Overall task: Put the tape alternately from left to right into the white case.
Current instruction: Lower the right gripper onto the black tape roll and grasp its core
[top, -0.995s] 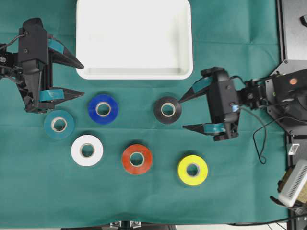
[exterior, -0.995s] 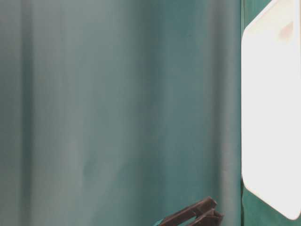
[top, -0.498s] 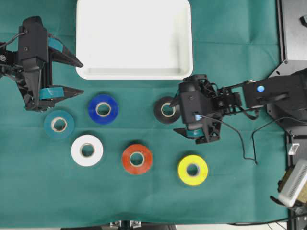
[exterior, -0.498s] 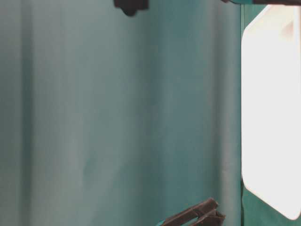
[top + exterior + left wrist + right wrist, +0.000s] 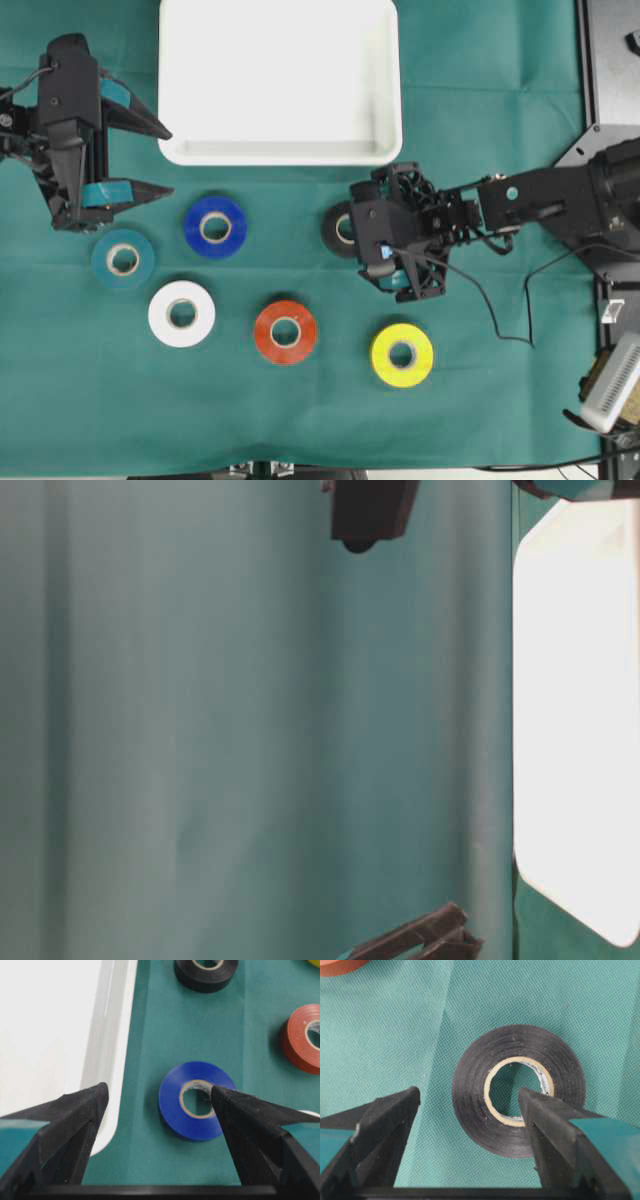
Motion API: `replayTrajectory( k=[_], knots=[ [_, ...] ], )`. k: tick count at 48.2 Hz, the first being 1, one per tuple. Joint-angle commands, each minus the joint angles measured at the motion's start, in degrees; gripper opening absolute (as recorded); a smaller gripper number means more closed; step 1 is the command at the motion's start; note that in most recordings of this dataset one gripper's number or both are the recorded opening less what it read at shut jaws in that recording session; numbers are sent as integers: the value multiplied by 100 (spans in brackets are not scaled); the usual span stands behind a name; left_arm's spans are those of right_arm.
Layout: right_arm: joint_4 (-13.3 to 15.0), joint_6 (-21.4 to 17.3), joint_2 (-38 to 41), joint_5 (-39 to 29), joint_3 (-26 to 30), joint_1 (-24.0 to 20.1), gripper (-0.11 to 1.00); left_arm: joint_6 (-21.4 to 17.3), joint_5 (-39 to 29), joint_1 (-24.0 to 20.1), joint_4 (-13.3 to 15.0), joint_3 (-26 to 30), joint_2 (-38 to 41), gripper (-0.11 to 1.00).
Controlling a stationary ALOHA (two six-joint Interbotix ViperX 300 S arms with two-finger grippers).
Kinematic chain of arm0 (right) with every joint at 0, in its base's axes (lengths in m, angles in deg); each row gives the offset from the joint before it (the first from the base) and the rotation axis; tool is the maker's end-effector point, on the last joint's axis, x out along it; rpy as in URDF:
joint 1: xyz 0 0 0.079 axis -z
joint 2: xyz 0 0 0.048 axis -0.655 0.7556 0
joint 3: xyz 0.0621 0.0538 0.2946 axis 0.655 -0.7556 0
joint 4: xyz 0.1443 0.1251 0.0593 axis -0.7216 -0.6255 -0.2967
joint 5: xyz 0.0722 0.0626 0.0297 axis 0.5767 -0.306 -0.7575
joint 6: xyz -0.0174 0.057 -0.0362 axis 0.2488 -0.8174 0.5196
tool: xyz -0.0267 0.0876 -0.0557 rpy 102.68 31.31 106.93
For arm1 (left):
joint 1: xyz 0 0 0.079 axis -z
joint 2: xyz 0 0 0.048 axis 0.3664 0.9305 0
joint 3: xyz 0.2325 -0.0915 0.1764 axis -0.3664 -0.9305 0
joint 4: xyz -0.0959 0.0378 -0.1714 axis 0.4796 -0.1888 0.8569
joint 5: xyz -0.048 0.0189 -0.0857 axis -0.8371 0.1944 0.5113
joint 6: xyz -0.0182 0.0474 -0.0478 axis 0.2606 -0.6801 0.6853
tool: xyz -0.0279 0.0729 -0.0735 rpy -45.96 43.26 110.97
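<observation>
Now the right gripper point(image 5: 470, 1105) hangs over the black roll point(image 5: 519, 1091), jaws spread wide — left gripper point(image 5: 157, 1097) likewise released, near the blue roll point(image 5: 196, 1101)

Top-down, table-level, 2 close wrist cams

Bright, even lighting with soft shadows; the white case point(image 5: 575, 730) glares overexposed in the blurry table-level view.

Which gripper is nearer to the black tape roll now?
Right. The right gripper hangs directly over the black tape roll with open jaws on either side of its near wall. The left gripper is far off at the left, near the blue roll.
</observation>
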Motion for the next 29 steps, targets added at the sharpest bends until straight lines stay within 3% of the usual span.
replayTrajectory(
  k=[1,14,23,29],
  knots=[
    [0,-9,-9,35,105,26,84,-9,26,-18,0,62,-44,65],
    [9,-9,35,35,114,44,75,-9,26,-18,0,26,-35,65],
    [9,0,44,44,123,70,56,0,26,-18,0,18,-35,65],
    [9,0,88,44,123,79,37,0,26,-9,0,18,-44,65]
  ],
)
